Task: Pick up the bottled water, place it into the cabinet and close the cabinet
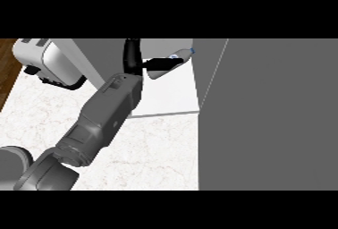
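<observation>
While gripped, clear blue-capped bottled water [173, 56]

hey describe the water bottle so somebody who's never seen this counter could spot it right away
Start at the big grey cabinet door filling the right side, then look along its left edge to the top. There the black hand is curled round the bottled water, a pale clear bottle tilted with its blue cap toward the door, unlike the boxy white toaster far left.

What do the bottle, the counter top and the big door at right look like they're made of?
Bottled water: likely clear plastic, pale see-through body, blue cap. Counter top: looks like white marble or stone, faint veining, smooth. Cabinet door: flat matte grey panel, material unclear, possibly painted board.
</observation>
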You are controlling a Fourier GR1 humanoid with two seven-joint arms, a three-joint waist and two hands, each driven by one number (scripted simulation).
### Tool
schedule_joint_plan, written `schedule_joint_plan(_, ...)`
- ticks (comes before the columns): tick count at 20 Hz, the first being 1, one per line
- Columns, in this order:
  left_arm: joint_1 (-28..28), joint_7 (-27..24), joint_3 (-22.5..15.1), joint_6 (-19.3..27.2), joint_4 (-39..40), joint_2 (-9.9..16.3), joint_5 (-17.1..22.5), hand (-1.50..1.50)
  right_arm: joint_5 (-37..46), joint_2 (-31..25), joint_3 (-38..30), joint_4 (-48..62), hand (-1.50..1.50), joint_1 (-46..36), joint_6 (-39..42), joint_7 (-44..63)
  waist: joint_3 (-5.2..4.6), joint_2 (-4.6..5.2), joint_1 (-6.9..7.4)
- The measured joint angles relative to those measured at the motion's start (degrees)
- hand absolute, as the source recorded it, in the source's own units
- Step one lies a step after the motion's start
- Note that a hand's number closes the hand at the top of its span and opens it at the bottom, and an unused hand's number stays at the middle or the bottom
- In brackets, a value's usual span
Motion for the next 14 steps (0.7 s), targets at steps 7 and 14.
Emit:
schedule_joint_plan(7, 1.21, -2.72, 1.30, -4.90, -2.47, -1.66, 0.80, -1.50, -0.43, 0.89, 1.52, -0.60, -1.50, 1.41, -0.83, 1.53, 0.05, -0.96, 1.96)
schedule_joint_plan(14, 5.91, -1.78, -1.74, -5.05, -9.25, -2.48, 2.73, -1.50, -0.71, 1.16, 2.73, -1.03, -1.50, 1.15, -1.98, 3.44, 0.08, -1.60, 2.92)
